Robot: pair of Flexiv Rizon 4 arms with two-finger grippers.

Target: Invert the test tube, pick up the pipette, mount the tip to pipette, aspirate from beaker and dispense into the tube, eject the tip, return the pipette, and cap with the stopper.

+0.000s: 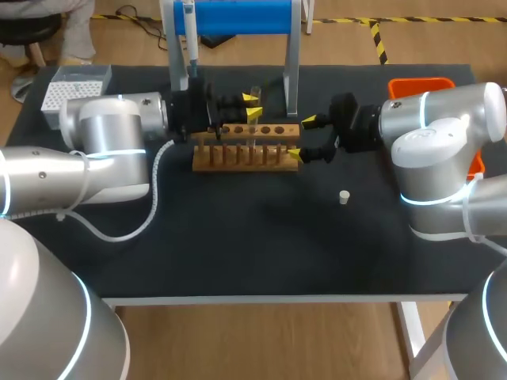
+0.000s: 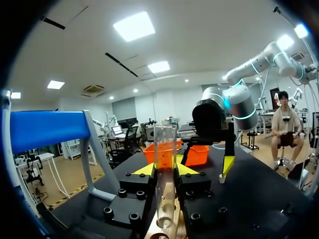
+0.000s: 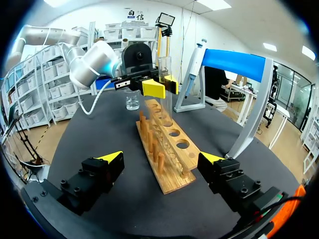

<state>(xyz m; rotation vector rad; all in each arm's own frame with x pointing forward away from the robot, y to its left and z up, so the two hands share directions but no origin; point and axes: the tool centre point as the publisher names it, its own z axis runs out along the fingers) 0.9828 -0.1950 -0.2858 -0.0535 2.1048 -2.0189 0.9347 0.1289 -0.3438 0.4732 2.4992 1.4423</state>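
Left gripper [image 2: 164,170]: clamped on the test tube [image 2: 165,149], a yellow tip on either side of the glass.
Test tube: upright with its open rim at the top and its lower end down among the holes of the wooden rack [image 1: 245,156]. Whether it is seated cannot be told.
Right gripper [image 1: 302,137]: spread wide and empty, straddling the rack's right end.
Step in hand: most likely setting the turned tube into a rack hole.
Doing it well: keep the tube vertical and centred over one hole, lower it gently, and release only once it stands unaided. The free gripper is placed to steady the rack.
Waiting: the stopper [image 1: 344,197] lies on the mat near the right arm, the pipette [image 1: 190,36] hangs on its stand, and the beaker [image 3: 132,99] sits beyond the rack.
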